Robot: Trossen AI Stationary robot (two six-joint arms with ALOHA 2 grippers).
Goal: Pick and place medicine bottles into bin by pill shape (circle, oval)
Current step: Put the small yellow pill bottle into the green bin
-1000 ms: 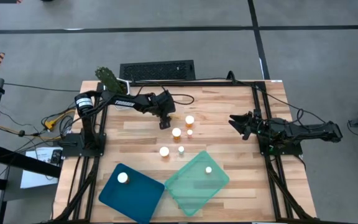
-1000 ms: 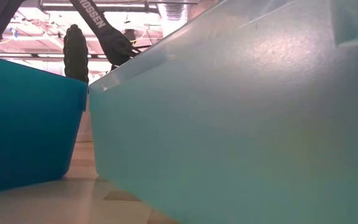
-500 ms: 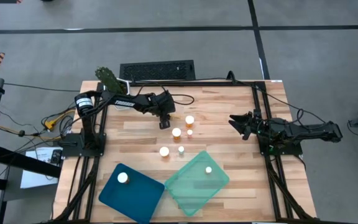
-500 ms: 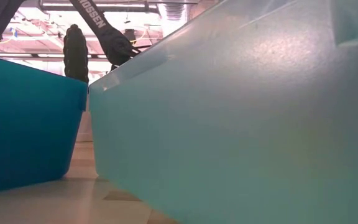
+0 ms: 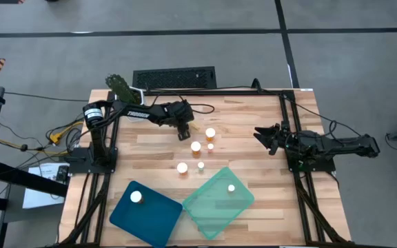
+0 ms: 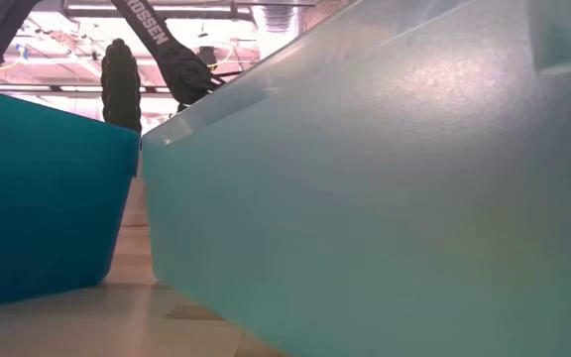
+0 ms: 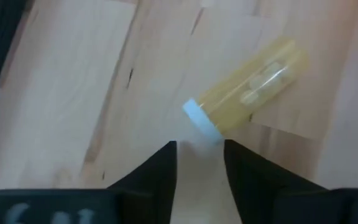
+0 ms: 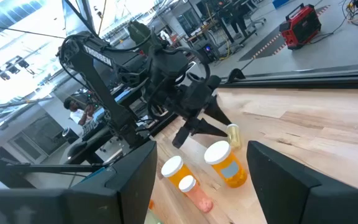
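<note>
A pale yellow medicine bottle lies on its side on the wooden table, its white cap toward my left gripper. That gripper slants down over the table's far middle, its fingers a little apart with nothing between them. Several upright amber bottles with white caps stand on their bases to the gripper's near right. One bottle stands in the blue bin, another in the teal bin. My right gripper waits open at the table's right. My left gripper has its fingertips right at the lying bottle's white cap, coming from above at a slant. Whether a fingertip touches the cap I cannot tell. The bottle lies flat on the table, beyond the tips.
A potted green plant and a black keyboard sit at the table's far edge. The two bins stand side by side at the near edge and fill the low view, the blue bin left of the teal bin. Bare wood lies left of the bottles.
My left gripper has stayed over the same spot and turned a little at the wrist. The upright bottles and both bins stand as before.
</note>
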